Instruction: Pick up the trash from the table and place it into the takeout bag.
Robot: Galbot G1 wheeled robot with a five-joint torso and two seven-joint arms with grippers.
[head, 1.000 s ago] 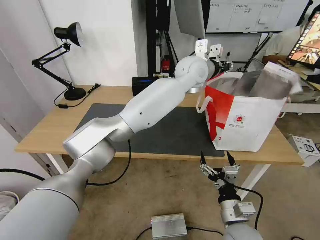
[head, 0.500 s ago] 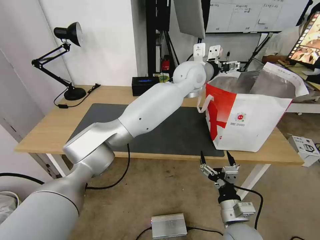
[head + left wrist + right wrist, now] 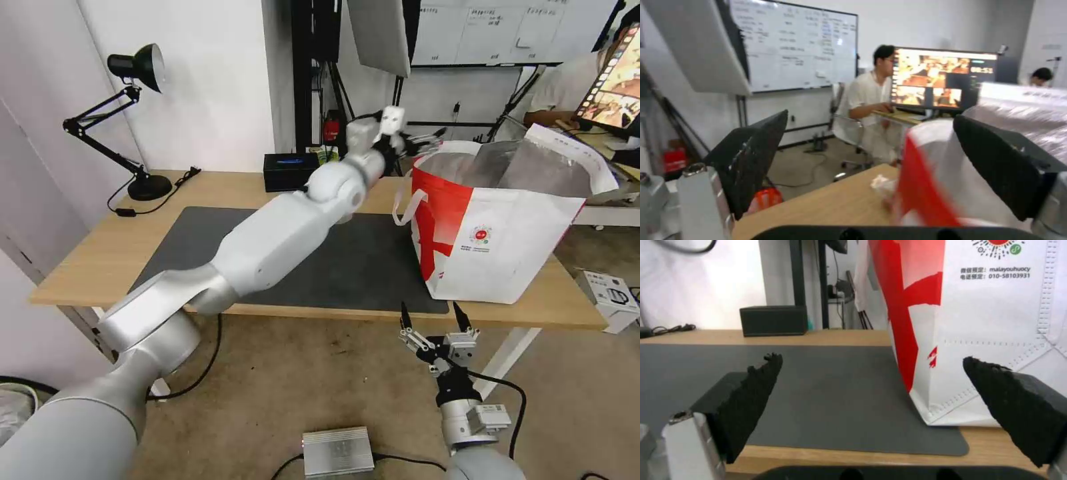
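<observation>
Crumpled tissue (image 3: 882, 185) sits on the table (image 3: 100, 257) right against the takeout bag (image 3: 493, 233), on its far side, by the red panel. That's the relation I care about: it lies below and just ahead of my left gripper (image 3: 419, 140), which hovers at the bag's rim w/ jaws wide, nothing in them. Right gripper (image 3: 435, 319) is parked in front of the table's near edge, also spread wide, empty. Left arm's clearly nearer, I'd say.
</observation>
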